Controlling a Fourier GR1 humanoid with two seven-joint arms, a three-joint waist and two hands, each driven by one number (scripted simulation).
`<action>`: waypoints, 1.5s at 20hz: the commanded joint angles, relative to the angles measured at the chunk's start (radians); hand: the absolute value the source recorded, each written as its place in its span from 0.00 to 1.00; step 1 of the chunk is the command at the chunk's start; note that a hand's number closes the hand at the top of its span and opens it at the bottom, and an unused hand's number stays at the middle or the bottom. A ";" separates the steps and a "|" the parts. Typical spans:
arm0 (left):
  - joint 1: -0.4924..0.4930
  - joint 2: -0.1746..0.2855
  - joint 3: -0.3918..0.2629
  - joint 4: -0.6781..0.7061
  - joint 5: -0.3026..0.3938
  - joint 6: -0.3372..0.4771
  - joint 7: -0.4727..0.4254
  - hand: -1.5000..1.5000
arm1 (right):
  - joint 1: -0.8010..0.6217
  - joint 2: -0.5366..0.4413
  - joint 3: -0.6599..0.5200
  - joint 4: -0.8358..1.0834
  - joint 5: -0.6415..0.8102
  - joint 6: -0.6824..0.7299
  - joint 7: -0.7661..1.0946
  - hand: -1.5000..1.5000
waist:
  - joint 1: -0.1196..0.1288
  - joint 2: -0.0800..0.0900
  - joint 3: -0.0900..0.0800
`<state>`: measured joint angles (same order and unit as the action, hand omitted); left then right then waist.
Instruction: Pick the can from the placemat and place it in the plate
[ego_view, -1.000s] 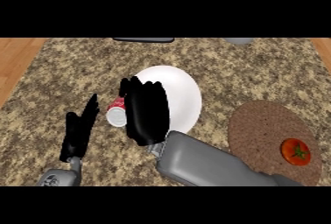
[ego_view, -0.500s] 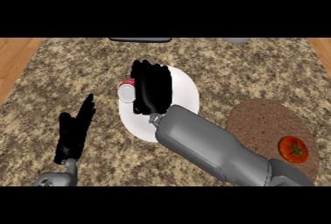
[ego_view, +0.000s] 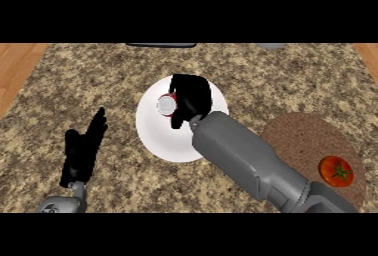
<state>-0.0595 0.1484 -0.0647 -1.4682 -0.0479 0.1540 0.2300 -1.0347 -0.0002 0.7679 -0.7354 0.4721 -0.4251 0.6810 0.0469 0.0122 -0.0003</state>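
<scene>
Right hand (ego_view: 193, 96) clamped round can (ego_view: 167, 105); can sits left of palm, over plate (ego_view: 166, 144) upper half. Lower, then let go.

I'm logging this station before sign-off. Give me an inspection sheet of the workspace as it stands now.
Surface: speckled stone counter.
Job's things: can held over the white plate; round brown placemat at right.
Clutter: tomato on the placemat; dark object and grey object at the far edge.
Hands: right hand curled round the can; left hand open, resting at left.
Cables: nothing seen.
Surroundings: wood beside the counter.
</scene>
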 joint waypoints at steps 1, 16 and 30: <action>-0.001 -0.019 -0.014 0.007 0.006 -0.011 -0.011 0.50 | 0.046 0.000 -0.010 0.094 -0.115 0.097 -0.106 1.00 | 0.010 0.006 0.000; 0.016 -0.023 -0.001 -0.025 -0.020 0.025 0.013 0.50 | 0.126 0.000 -0.304 -0.027 -0.406 -0.014 -0.648 0.00 | -0.031 -0.007 0.004; 0.060 -0.047 0.016 0.024 -0.018 0.004 -0.063 0.50 | 0.230 -0.001 -0.492 0.131 -0.531 0.225 -1.063 0.00 | -0.033 -0.008 0.001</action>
<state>-0.0262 0.1290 -0.0342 -1.4668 -0.0562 0.1543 0.2092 -0.8071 -0.0080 0.3221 -0.6902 -0.0623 -0.2602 -0.2653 0.0129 0.0033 0.0005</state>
